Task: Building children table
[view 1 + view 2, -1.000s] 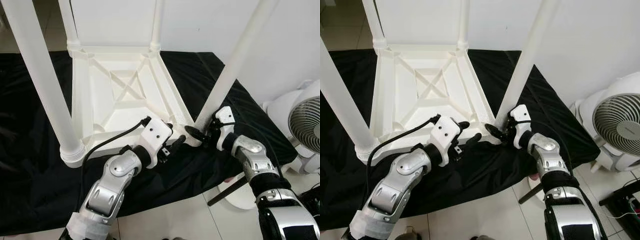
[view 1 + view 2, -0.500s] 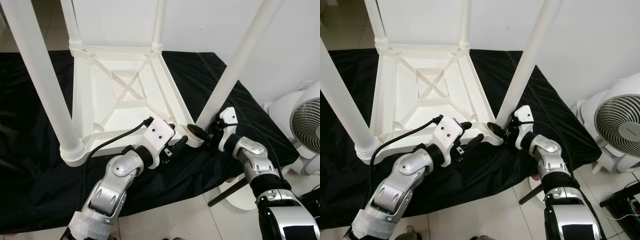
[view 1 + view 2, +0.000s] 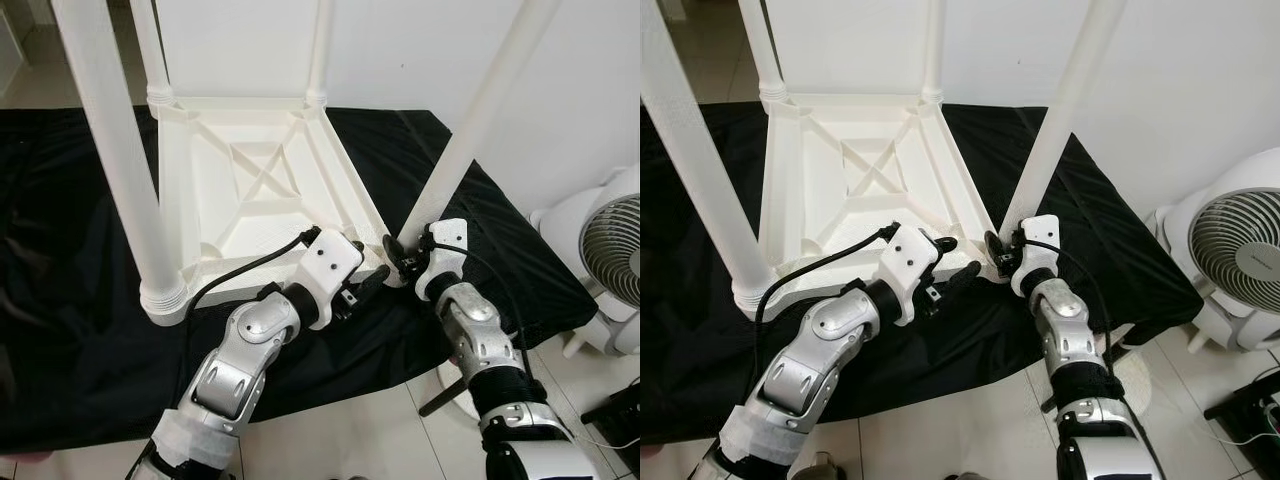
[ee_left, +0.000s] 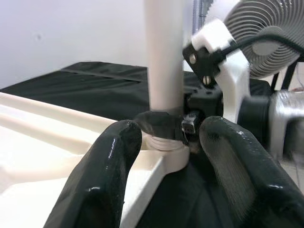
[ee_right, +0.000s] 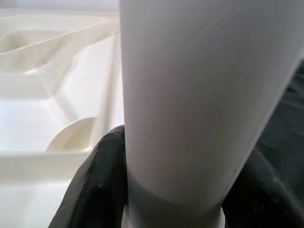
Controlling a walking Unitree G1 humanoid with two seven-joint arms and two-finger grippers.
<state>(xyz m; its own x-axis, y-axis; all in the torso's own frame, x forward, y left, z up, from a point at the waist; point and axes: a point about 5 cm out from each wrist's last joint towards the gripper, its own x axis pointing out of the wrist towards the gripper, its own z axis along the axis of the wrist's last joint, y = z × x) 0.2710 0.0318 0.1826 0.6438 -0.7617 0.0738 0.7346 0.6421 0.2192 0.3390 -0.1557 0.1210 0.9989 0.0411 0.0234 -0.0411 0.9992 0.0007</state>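
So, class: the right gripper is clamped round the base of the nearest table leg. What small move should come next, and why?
Probably a short twist of the right gripper to seat the leg in its corner socket. Its fingers hug the leg just above the collar, the upturned tabletop lies on the black cloth, and the left gripper waits open beside that corner.

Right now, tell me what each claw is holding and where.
Right claw clamps the near-right table leg at its base. Left claw holds nothing, open beside that corner.
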